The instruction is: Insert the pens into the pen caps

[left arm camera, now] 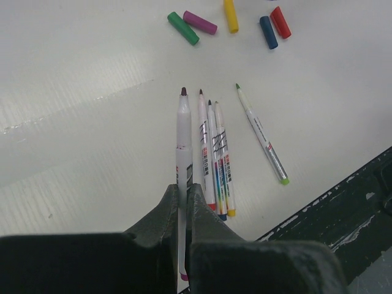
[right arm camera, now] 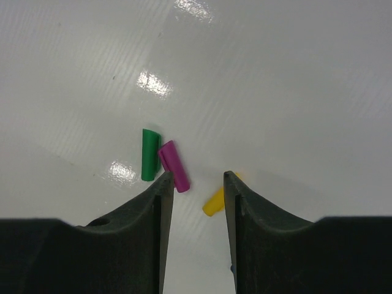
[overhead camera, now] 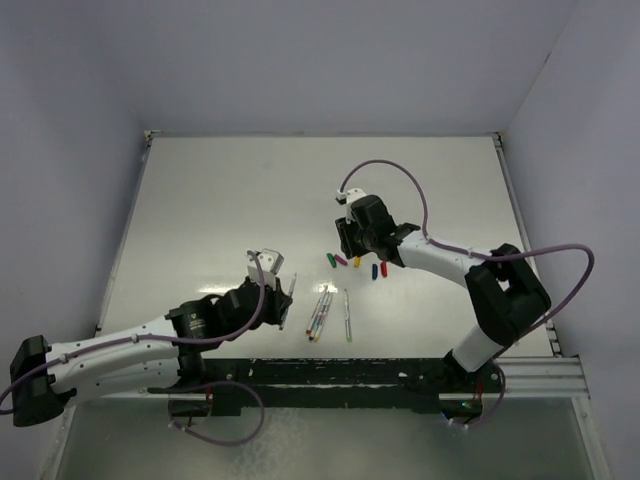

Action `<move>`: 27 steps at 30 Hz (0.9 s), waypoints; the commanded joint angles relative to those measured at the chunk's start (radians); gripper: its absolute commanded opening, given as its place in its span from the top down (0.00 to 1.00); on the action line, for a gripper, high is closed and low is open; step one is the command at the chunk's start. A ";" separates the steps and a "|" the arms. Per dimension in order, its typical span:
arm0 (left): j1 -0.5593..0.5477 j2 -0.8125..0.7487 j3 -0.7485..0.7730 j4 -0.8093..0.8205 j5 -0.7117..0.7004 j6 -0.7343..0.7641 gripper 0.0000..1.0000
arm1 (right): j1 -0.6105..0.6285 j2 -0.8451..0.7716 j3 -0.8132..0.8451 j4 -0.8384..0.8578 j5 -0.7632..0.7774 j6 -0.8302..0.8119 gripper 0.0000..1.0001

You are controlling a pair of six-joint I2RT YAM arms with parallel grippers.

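- Your left gripper [left arm camera: 184, 187] was clamped tight on a dark-tipped pen [left arm camera: 183, 138]; the barrel ran between the fingers with the tip pointing away from the wrist and toward the caps.
- In the top view, that left gripper [overhead camera: 268, 262] sat over the near-middle of the table [overhead camera: 220, 200], with the held pen [overhead camera: 290, 292] sticking out on its right side.
- Three pens [left arm camera: 214, 159] lay side by side and touching on the table just right of the held one, tips pointing the same way.
- A green-tipped pen [left arm camera: 260, 135] lay alone, a little further right and slightly angled.
- Your right gripper [right arm camera: 196, 177] had its jaws partly apart with nothing pinched between them, low over the caps.
- Green cap [right arm camera: 149, 154] and purple cap [right arm camera: 174, 165] lay touching, just off the left fingertip.
- Yellow cap [right arm camera: 213, 202] lay on the table right by the inner edge of the other finger; I can't tell whether they touched.
- Blue cap [left arm camera: 267, 32] and red cap [left arm camera: 280, 22] lay close together at the right end of the cap row.
- All five caps were loose on the table, with no pen in any of them.
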 commanded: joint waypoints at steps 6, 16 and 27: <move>-0.003 0.016 0.011 0.063 -0.021 -0.005 1.00 | 0.062 0.096 0.121 -0.038 -0.001 -0.057 0.61; -0.003 0.001 -0.007 0.090 -0.010 -0.013 1.00 | 0.069 0.119 0.121 -0.061 0.048 -0.055 0.64; -0.003 -0.017 -0.017 0.073 -0.026 -0.043 1.00 | 0.070 0.160 0.128 -0.065 0.022 -0.055 0.65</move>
